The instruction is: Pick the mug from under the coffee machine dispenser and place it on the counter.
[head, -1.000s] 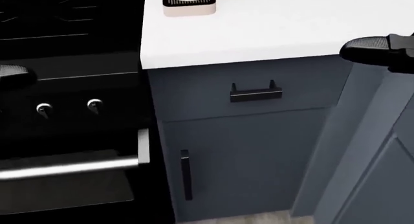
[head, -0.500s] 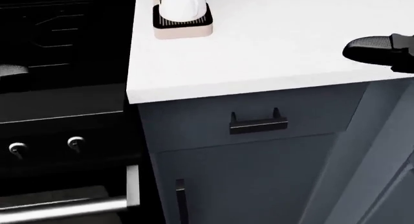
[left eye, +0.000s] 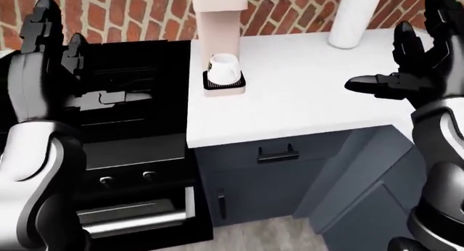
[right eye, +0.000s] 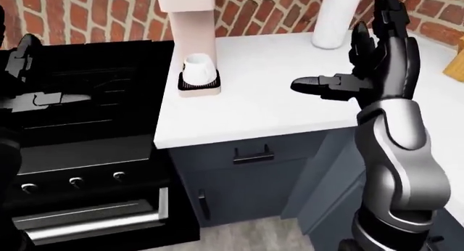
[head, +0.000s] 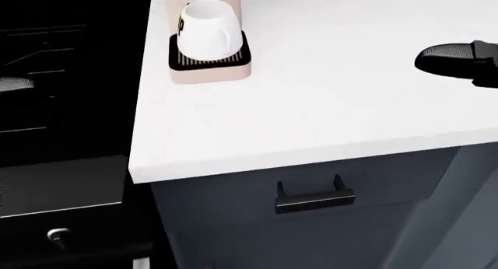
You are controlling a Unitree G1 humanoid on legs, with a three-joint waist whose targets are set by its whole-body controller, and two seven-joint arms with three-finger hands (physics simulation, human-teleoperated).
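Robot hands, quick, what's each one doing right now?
Left robot hand: open, holding nothing, raised above the stove.
Right robot hand: open, empty, over the counter.

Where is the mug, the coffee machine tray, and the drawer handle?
mug (head: 205, 36), head view, its white side.
coffee machine tray (head: 210, 68), head view, its beige edge.
drawer handle (head: 314, 201), head view, the bar's middle.

- The right hand (right eye: 377, 55) is black, with three thick fingers (right eye: 313, 83) made of blocky links.
- The fingertips have a rough, dotted skin.
- The right arm (right eye: 402, 153) is smooth, shiny silver-grey, round like a tube, with a black band at its low end.
- The left hand (left eye: 47, 36) is black too.
- The left arm (left eye: 32, 164) beside the stove (left eye: 130, 115) is silver-white with a black stripe.
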